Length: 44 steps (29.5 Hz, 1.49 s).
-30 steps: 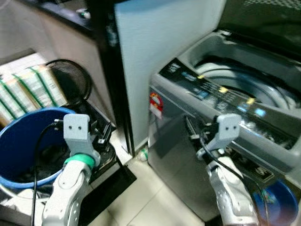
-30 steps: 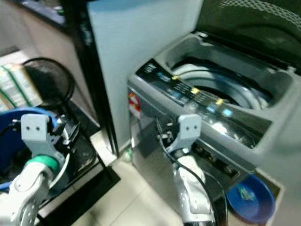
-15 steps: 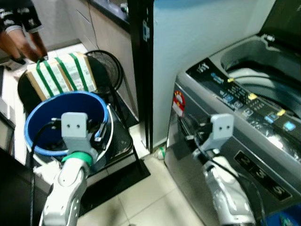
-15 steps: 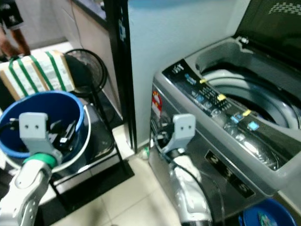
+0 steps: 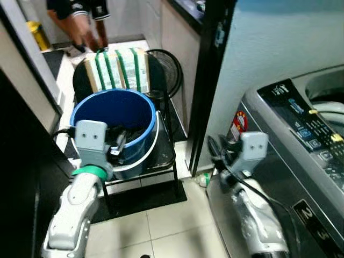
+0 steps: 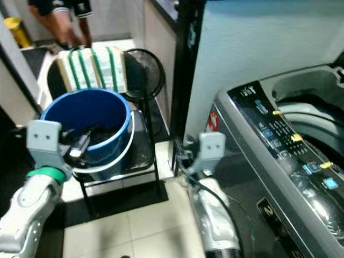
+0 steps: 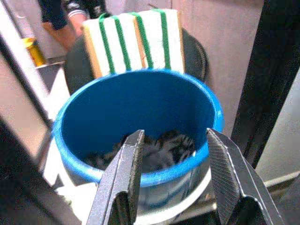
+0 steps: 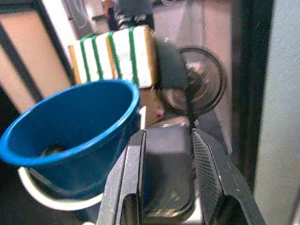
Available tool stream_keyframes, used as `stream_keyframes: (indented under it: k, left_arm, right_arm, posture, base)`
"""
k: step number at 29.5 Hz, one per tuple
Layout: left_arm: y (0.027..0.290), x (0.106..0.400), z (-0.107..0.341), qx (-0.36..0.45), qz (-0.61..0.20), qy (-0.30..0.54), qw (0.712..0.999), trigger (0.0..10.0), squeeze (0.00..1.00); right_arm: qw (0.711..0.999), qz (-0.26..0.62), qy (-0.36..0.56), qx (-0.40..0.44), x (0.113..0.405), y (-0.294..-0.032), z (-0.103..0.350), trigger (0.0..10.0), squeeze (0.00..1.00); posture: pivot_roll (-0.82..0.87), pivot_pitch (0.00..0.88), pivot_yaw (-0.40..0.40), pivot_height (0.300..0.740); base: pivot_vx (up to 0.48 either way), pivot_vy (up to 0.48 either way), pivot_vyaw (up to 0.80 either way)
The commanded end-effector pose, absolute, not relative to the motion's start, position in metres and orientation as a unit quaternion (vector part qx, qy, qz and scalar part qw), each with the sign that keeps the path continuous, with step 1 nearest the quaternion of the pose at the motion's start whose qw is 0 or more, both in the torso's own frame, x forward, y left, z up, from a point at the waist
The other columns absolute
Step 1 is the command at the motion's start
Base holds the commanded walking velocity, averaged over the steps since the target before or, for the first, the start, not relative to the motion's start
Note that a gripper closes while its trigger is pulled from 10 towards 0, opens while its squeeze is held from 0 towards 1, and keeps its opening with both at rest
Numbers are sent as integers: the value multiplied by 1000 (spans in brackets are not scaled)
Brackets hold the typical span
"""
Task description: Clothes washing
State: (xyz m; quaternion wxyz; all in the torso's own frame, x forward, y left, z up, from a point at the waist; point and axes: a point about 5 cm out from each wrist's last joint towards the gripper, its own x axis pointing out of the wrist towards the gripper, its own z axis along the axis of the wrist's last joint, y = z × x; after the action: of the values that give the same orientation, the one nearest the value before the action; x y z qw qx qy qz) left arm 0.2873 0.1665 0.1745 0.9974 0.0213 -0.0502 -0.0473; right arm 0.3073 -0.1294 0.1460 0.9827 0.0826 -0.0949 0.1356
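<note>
My left gripper (image 7: 171, 187) is held level with its fingers spread wide just short of the near rim of the blue bucket (image 5: 113, 110), which stands on a black chair beside the washing machine (image 6: 279, 161); dark clothes (image 7: 159, 145) lie bunched at the bucket's bottom. I judge them soft, limp and light, likely to drape and snag on the rim; best pinched at a raised fold in the heap's middle. My right gripper (image 8: 168, 187) points toward the bucket's outer wall; its fingers are parted.
</note>
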Motion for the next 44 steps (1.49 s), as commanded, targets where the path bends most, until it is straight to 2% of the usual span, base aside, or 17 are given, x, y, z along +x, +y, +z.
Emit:
stream_keyframes:
  k: [1, 12, 21, 35, 44]
  left_arm:
    - [165, 288, 174, 28, -52, -50, 997, 10000, 0]
    - [166, 291, 181, 39, -56, -60, 996, 10000, 0]
    - [159, 294, 181, 22, -69, -71, 995, 10000, 0]
    - [164, 296, 186, 17, -70, -76, 995, 10000, 0]
    - [166, 298, 190, 1, -58, -82, 995, 10000, 0]
  right_arm:
    - [984, 131, -87, 81, 306, -132, 141, 10000, 0]
    - [983, 132, -91, 84, 307, -131, 139, 10000, 0]
    - [984, 123, -88, 97, 308, -130, 138, 10000, 0]
    - [984, 117, -86, 104, 306, -126, 133, 10000, 0]
    - [984, 121, -85, 103, 308, -124, 132, 10000, 0]
  posture:
    - [47, 15, 67, 740]
    - [56, 12, 71, 740]
    - [53, 14, 70, 740]
    - [90, 25, 90, 740]
    - [96, 27, 73, 740]
  base:
    - [0, 0, 800]
    - [0, 0, 800]
    - [28, 0, 0]
    - [304, 0, 0]
    - [437, 0, 0]
